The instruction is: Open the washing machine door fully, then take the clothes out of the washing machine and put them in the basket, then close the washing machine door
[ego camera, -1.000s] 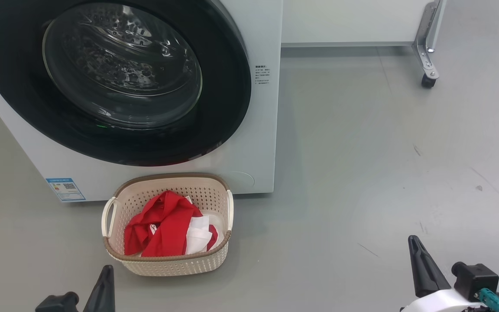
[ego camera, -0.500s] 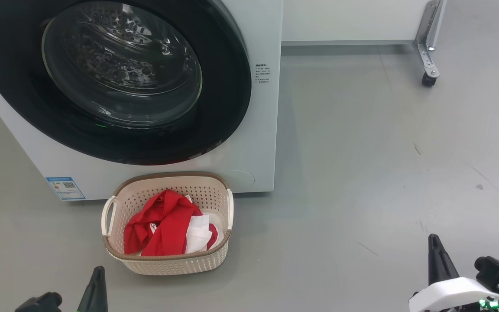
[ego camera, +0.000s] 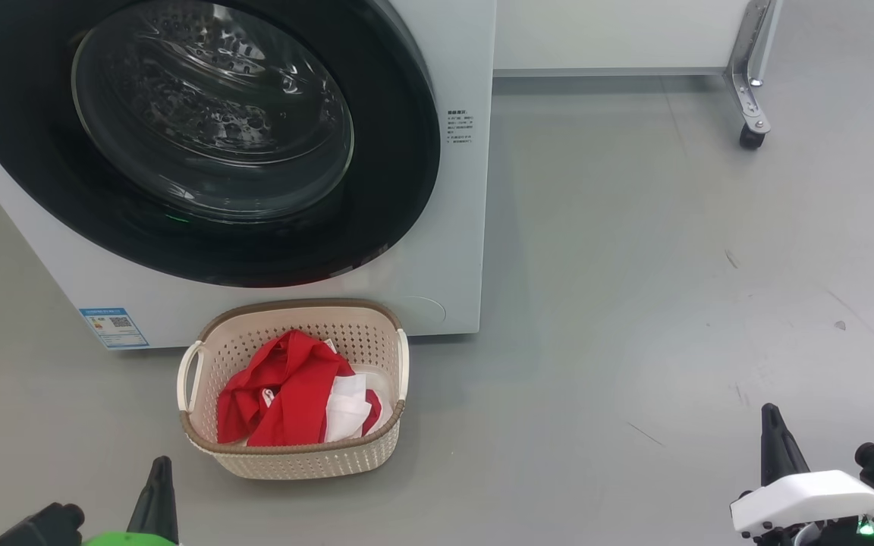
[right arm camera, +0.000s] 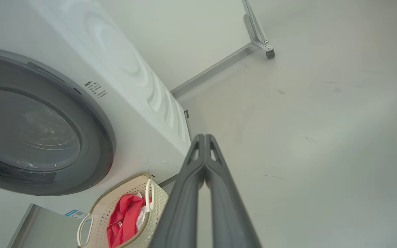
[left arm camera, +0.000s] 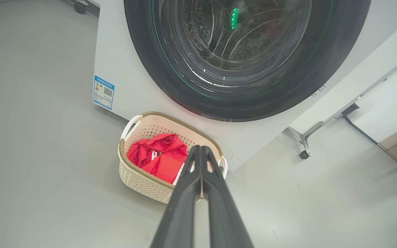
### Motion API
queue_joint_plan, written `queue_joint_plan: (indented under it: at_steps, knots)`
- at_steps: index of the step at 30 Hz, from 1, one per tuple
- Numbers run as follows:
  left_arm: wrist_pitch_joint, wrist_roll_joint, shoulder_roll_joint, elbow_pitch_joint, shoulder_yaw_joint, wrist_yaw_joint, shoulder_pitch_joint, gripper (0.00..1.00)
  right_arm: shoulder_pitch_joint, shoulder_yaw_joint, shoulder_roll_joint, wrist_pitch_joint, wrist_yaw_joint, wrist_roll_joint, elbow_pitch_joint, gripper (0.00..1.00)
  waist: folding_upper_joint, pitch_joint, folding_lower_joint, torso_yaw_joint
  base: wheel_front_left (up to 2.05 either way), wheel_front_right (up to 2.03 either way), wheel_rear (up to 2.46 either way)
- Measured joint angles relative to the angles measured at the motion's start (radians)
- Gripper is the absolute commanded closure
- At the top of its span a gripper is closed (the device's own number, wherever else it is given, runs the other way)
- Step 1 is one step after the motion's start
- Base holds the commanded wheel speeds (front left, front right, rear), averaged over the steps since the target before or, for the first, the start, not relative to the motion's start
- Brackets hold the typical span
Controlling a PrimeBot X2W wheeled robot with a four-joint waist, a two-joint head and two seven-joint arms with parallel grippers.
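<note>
The white washing machine point(ego camera: 452, 250) fills the upper left of the head view. Its round black-rimmed door point(ego camera: 202, 136) sits flat against the front, glass bowl at its centre. On the floor just before it stands the cream basket point(ego camera: 293, 455), and the red and white clothes point(ego camera: 293, 398) lie inside it. My left gripper point(ego camera: 160, 466) is shut and empty at the bottom left, near the basket's front left corner. At the bottom right my right gripper point(ego camera: 769, 415) is shut and empty, well off to the basket's right. The left wrist view shows the door point(left arm camera: 246, 55), basket point(left arm camera: 140, 179) and clothes point(left arm camera: 159, 156) beyond the shut gripper point(left arm camera: 199, 148).
A pale cabinet on a metal leg with a black caster point(ego camera: 748, 136) stands at the back right. Grey floor point(ego camera: 672, 288) stretches to the right of the machine. A blue label point(ego camera: 114, 327) marks the machine's lower left front.
Both grippers have moved slightly apart in the head view, the left one shifting left and the right one shifting right. Basket, clothes and door stay as they were.
</note>
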Motion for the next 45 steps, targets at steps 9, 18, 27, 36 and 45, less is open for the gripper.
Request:
queue_joint_plan:
  at_steps: [9, 18, 27, 36, 45]
  knots:
    - [0.026, -0.093, -0.002, -0.007, 0.012, 0.0, -0.007, 1.0, -0.018, -0.017, 0.002, 0.028, 0.006, 0.101, 0.004, 1.0, 0.0, 0.002, 0.0, 0.0, 0.0, 0.0, 0.0]
    - [0.058, -0.192, -0.004, -0.014, 0.029, 0.0, -0.026, 1.0, -0.035, -0.035, 0.002, 0.058, 0.01, 0.216, 0.008, 1.0, 0.0, 0.005, 0.0, 0.0, 0.0, 0.0, 0.0]
    - [0.088, -0.3, -0.006, -0.02, 0.043, 0.0, -0.039, 1.0, -0.052, -0.053, 0.003, 0.091, 0.015, 0.332, 0.011, 1.0, 0.0, 0.008, 0.0001, 0.0, 0.0, 0.0, 0.0]
    - [0.122, -0.414, -0.007, -0.027, 0.062, 0.0, -0.057, 1.0, -0.07, -0.072, 0.003, 0.123, 0.022, 0.46, 0.015, 1.0, 0.0, 0.011, 0.0, 0.0, 0.0, 0.0, 0.0]
    - [0.154, -0.509, -0.008, -0.036, 0.077, 0.0, -0.069, 1.0, -0.088, -0.089, 0.003, 0.151, 0.024, 0.576, 0.017, 1.0, 0.0, 0.013, 0.0, 0.0, 0.0, 0.0, 0.0]
